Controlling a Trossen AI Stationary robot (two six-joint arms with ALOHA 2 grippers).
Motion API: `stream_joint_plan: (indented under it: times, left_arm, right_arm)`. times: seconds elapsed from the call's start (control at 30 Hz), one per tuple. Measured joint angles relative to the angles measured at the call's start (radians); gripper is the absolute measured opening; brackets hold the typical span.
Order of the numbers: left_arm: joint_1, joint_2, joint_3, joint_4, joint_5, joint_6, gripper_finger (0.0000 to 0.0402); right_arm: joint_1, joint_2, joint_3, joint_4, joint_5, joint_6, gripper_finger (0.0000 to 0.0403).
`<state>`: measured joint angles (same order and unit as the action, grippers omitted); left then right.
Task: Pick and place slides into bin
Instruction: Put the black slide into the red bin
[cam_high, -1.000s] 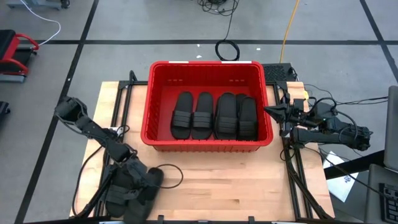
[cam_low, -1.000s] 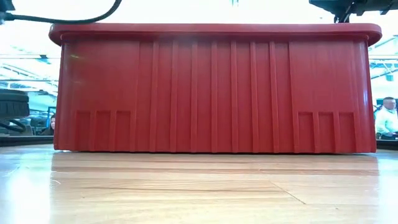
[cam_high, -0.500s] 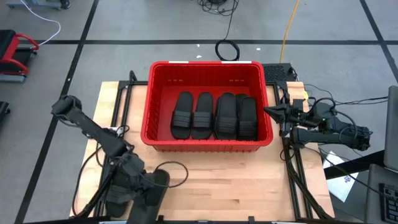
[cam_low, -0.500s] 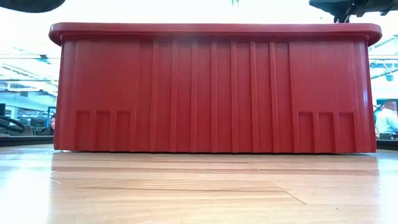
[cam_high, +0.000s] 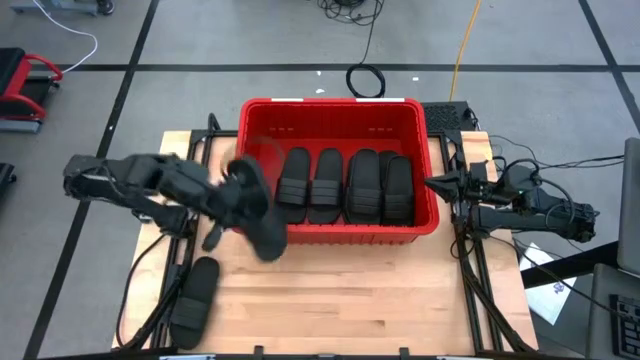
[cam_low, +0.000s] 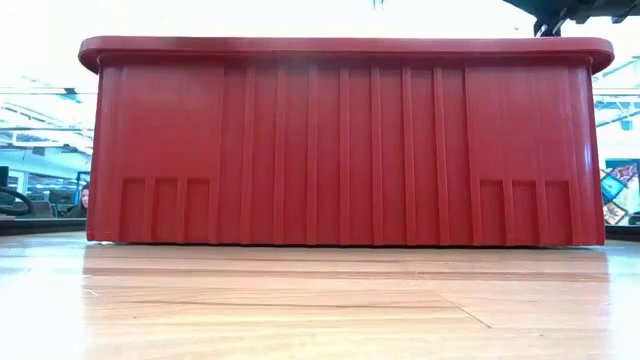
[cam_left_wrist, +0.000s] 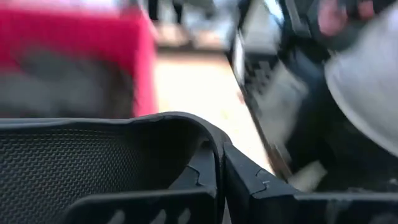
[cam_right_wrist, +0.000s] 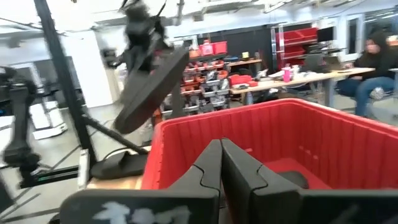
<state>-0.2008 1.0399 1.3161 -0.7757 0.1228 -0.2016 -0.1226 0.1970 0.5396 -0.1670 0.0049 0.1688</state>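
Note:
The red bin (cam_high: 330, 102) stands at the table's far middle with several black slides (cam_high: 345, 185) lying side by side on its floor. My left gripper (cam_high: 238, 193) hovers over the bin's near left corner, shut on another slide (cam_high: 265, 228), which the right wrist view shows hanging aslant (cam_right_wrist: 152, 87). One more slide (cam_high: 195, 295) lies flat on the wood at the near left. My right gripper (cam_high: 430, 182) waits shut by the bin's right wall. The low view shows only the bin's near wall (cam_low: 340, 140). My left gripper pinches the slide between its two fingers at its upper end (cam_right_wrist: 158, 53), at the rim (cam_left_wrist: 208, 134) beside the textured sole (cam_left_wrist: 74, 162). The fingers come slanting down from the table's left. The slide hangs tilted below them, lifted clear of table and bin.
Bare wood (cam_high: 380, 290) lies between the bin and the table's near edge. A coiled cable (cam_high: 365, 80) sits on the floor beyond the bin. Black frame rails (cam_high: 470, 280) run along the table's right side. A person (cam_right_wrist: 373, 56) sits in the room behind.
My left gripper has gone up from the table's near left corner and swung toward the bin, tipping its wrist up. It carries one slide, now lifted clear and hanging tilted. The other slide has stayed on the wood.

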Motion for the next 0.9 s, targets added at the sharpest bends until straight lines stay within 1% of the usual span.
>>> stream_joint_plan:
  times: [0.07, 0.17, 0.3, 0.4, 0.5, 0.53, 0.63, 0.77, 0.83, 0.9]
  left_arm:
    - [0.048, -0.028, 0.001, 0.064, -0.054, 0.064, 0.0001]
    - [0.103, -0.057, 0.001, 0.110, -0.114, 0.129, 0.0001]
    - [0.121, -0.114, -0.008, 0.121, -0.158, 0.144, 0.0000]
    - [0.106, -0.188, -0.061, 0.166, -0.202, 0.138, 0.0000]
    - [0.095, -0.281, -0.159, 0.238, -0.275, 0.139, 0.0000]
    - [0.095, -0.310, -0.198, 0.278, -0.281, 0.143, 0.0000]
    - [0.116, -0.392, -0.313, 0.404, -0.286, 0.168, 0.0000]
    - [0.205, -0.448, -0.420, 0.519, -0.252, 0.133, 0.0000]
    - [0.261, -0.446, -0.444, 0.564, -0.199, 0.112, 0.0000]
    - [0.326, -0.425, -0.447, 0.592, -0.119, 0.117, 0.0000]
  right_arm:
    - [0.000, 0.000, 0.000, -0.001, -0.010, -0.001, 0.0000]
    - [0.000, 0.000, 0.000, -0.002, -0.011, -0.001, 0.0000]
    - [0.000, 0.000, 0.000, -0.002, -0.011, -0.001, 0.0000]
    - [0.000, 0.000, 0.000, -0.002, -0.010, -0.001, 0.0000]
    - [0.000, 0.000, 0.000, -0.002, -0.005, -0.004, 0.0000]
    - [0.000, 0.000, 0.000, -0.003, 0.003, -0.005, 0.0000]
    - [0.000, 0.000, 0.000, -0.002, 0.059, -0.001, 0.0000]
    - [0.000, 0.000, 0.000, -0.002, 0.120, -0.001, 0.0000]
    - [0.000, 0.000, 0.000, -0.002, 0.154, -0.004, 0.0000]
    - [0.000, 0.000, 0.000, -0.002, 0.185, -0.005, 0.0000]
